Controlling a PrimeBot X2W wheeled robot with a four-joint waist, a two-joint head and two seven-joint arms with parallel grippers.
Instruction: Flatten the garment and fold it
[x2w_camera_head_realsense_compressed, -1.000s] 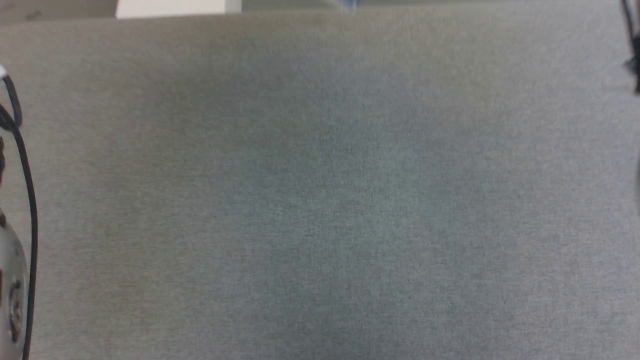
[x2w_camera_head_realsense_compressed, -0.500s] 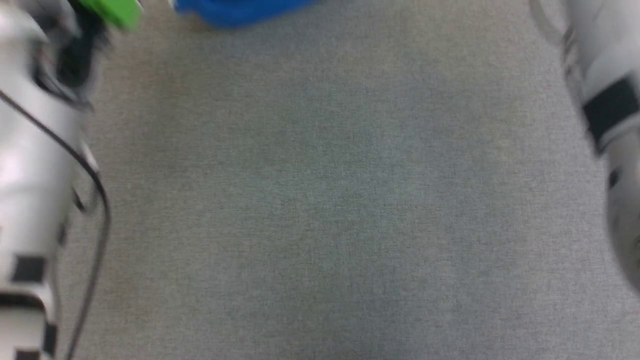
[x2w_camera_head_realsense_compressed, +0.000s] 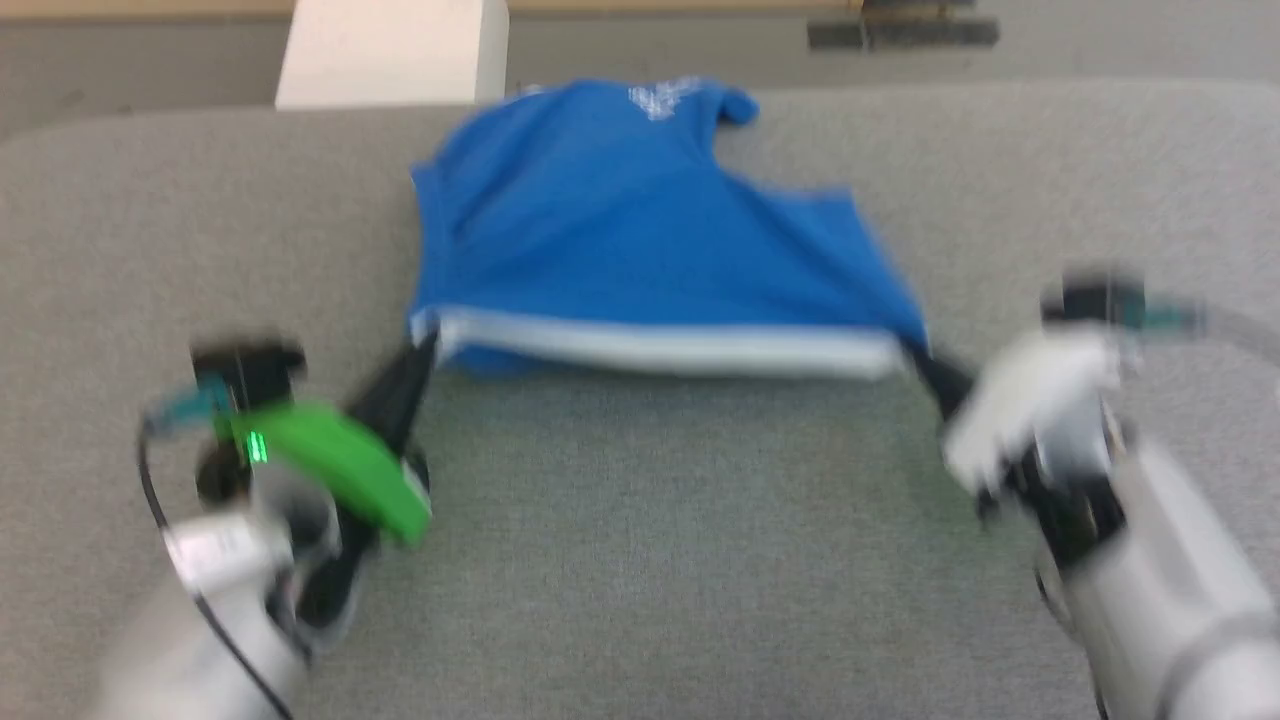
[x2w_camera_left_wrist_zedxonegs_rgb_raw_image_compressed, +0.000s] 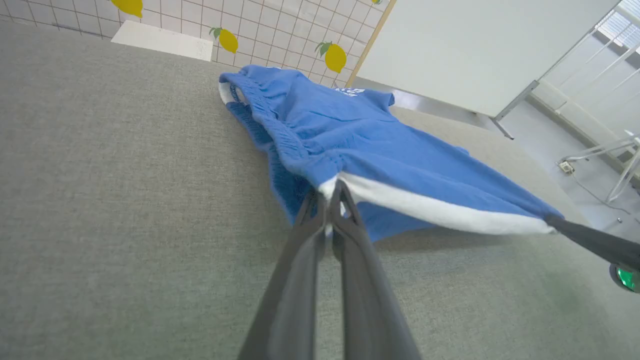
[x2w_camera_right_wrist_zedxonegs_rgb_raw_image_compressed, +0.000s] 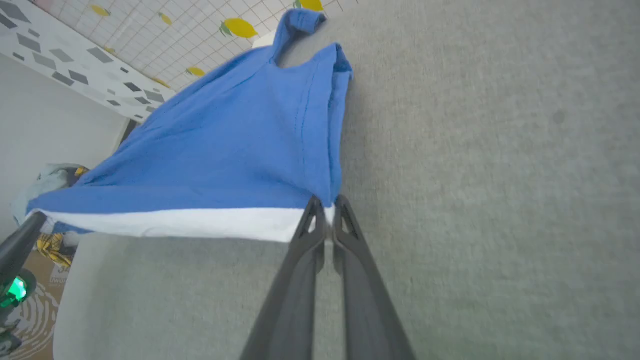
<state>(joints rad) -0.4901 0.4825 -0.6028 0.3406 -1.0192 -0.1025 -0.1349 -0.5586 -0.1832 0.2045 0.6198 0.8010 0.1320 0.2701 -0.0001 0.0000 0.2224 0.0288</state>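
Note:
The garment (x2w_camera_head_realsense_compressed: 640, 230), bright blue shorts with a white stripe along the near edge, is stretched between my two grippers above the grey table (x2w_camera_head_realsense_compressed: 640, 560), its far end resting on the cloth. My left gripper (x2w_camera_head_realsense_compressed: 425, 345) is shut on the stripe's left corner, seen up close in the left wrist view, where the left gripper (x2w_camera_left_wrist_zedxonegs_rgb_raw_image_compressed: 334, 192) pinches the garment (x2w_camera_left_wrist_zedxonegs_rgb_raw_image_compressed: 360, 145). My right gripper (x2w_camera_head_realsense_compressed: 912, 355) is shut on the right corner; in the right wrist view the right gripper (x2w_camera_right_wrist_zedxonegs_rgb_raw_image_compressed: 326, 205) clamps the garment (x2w_camera_right_wrist_zedxonegs_rgb_raw_image_compressed: 235, 160). White print shows near the far end.
A pale box (x2w_camera_head_realsense_compressed: 390, 55) stands beyond the table's far edge. A tiled wall with yellow lemon decals (x2w_camera_left_wrist_zedxonegs_rgb_raw_image_compressed: 335, 57) and a white board (x2w_camera_left_wrist_zedxonegs_rgb_raw_image_compressed: 475, 45) lie behind. Bare grey table cloth stretches in front of the garment.
The head camera has swung, so the whole picture shifted: the garment and both grippers holding it have come into view from a nearly bare grey surface.

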